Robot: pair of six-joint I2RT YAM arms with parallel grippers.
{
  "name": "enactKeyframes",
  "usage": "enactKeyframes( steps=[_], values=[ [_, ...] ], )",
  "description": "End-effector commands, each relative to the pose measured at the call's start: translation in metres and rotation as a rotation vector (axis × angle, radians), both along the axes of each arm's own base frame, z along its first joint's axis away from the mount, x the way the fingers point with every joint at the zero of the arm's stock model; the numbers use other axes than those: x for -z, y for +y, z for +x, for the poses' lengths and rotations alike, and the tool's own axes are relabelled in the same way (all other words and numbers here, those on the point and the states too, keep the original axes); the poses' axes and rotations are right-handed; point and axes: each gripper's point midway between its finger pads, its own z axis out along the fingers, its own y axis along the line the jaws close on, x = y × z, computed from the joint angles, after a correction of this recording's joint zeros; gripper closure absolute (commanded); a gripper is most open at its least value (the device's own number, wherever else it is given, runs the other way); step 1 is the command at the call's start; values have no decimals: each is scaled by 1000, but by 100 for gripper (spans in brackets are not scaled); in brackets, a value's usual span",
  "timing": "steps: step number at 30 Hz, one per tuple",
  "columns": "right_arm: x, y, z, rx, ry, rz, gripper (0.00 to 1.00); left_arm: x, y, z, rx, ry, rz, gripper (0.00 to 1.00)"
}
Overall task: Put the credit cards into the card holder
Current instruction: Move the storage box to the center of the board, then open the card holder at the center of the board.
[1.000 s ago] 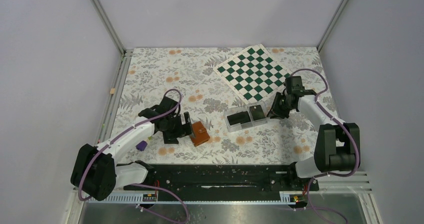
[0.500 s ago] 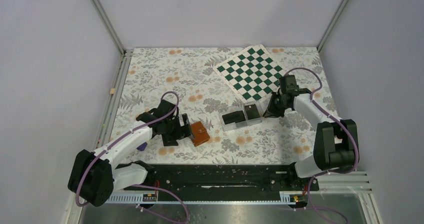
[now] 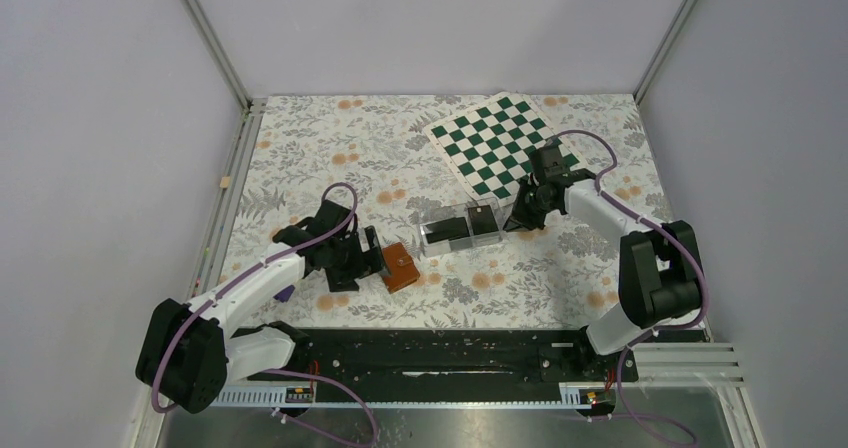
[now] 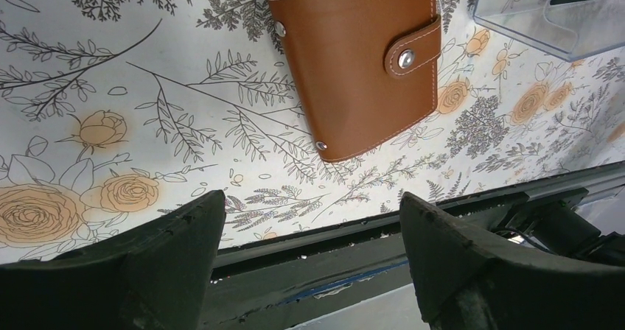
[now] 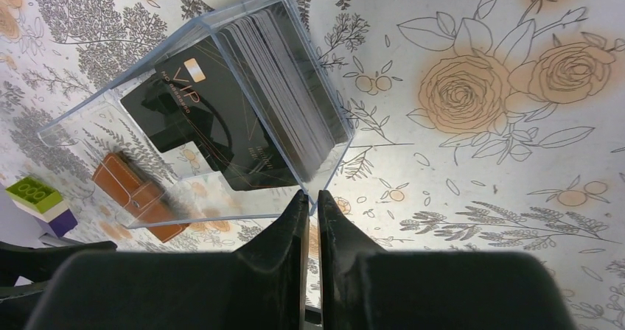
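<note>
Cards [image 5: 284, 94] (boxed), seemingly just beyond right hand [image 5: 311, 197]

the top view looks steeply down from high behind the near edge, taking in the whole table [image 3: 330, 138]. each wrist view sits low and close over it, and all three share the card holder [image 3: 401, 266] and clear box [image 3: 460, 227].
</note>
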Motion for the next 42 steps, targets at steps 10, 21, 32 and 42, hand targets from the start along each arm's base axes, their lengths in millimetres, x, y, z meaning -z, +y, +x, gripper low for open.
enactKeyframes(
  steps=[10,21,32,42],
  values=[
    [-20,14,-16,-11,-47,65,49,20,-15,9,-58,39,-99,12],
    [-19,14,-61,-85,-67,70,36,43,-24,42,-103,103,-84,28],
    [-18,19,-68,-112,-65,92,35,62,1,41,-94,141,95,92],
    [-26,25,-76,-205,-105,117,20,49,-8,23,51,75,91,100]
  ],
)
